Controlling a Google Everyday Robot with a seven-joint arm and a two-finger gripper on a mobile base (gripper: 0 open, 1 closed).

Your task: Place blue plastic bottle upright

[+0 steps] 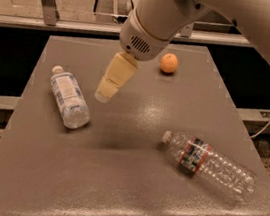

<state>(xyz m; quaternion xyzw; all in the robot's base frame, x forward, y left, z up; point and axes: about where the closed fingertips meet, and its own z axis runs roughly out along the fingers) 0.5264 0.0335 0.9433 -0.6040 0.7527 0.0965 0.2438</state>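
The gripper [103,94] hovers over the counter [129,180], just right of the blue plastic bottle [70,98], which lies on its side at left. Whether the gripper is open cannot be told.

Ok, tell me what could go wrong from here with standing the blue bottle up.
1. The blue bottle lies on its side near the table's left edge. A nudge from the gripper, hovering just right of it, might roll it off.
2. Being round, it may slip in the grasp or tip when set on its base.
3. The other bottle also lies flat; grabbing that one would be wrong.
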